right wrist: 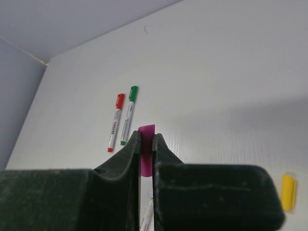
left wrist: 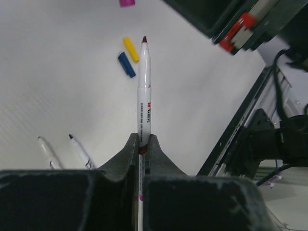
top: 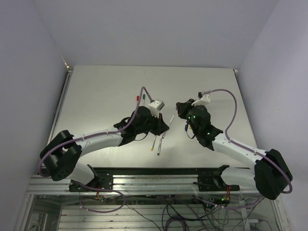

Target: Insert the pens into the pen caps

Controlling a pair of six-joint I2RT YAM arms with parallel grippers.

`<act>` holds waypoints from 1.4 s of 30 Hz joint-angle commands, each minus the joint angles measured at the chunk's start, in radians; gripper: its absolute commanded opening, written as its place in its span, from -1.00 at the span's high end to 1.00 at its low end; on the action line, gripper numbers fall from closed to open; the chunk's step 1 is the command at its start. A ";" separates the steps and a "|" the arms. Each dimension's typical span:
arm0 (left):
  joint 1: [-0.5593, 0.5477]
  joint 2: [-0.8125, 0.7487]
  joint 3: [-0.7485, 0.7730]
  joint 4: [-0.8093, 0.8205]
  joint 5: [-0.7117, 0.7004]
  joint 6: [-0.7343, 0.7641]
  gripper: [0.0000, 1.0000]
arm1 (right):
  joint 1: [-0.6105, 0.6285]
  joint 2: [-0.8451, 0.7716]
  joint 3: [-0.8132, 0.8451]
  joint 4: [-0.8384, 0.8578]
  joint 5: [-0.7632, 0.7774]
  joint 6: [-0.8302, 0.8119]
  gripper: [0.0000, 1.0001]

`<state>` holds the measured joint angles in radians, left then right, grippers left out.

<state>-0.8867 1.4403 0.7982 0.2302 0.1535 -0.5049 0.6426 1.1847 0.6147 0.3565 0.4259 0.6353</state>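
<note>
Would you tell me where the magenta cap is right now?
Right wrist view: the magenta cap is pinched in the right tool, with the capped red pen and green pen lying on the table beyond, slightly left.

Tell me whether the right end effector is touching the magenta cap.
Touching. The right wrist view shows the right end effector's fingers pressed against both sides of the magenta cap, no gap.

I count five pens: a red-capped pen (right wrist: 114,126), a green-capped pen (right wrist: 128,117), a left bare pen (left wrist: 46,151), a right bare pen (left wrist: 79,151), and a held pen (left wrist: 144,86) in my left hand (left wrist: 143,142). Three separate caps: magenta cap (right wrist: 147,130), yellow cap (left wrist: 130,49), blue cap (left wrist: 126,64).
</note>
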 commanded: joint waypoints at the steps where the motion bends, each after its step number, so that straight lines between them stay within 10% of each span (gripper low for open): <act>1: 0.006 -0.016 -0.035 0.207 0.051 -0.040 0.86 | -0.004 -0.037 -0.065 0.197 -0.021 0.019 1.00; 42: 0.006 -0.020 -0.083 0.277 -0.042 -0.073 0.86 | -0.004 -0.096 -0.160 0.274 -0.103 0.129 1.00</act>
<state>-0.8867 1.4399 0.7223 0.4503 0.1337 -0.5716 0.6407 1.0935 0.4690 0.6048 0.3309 0.7586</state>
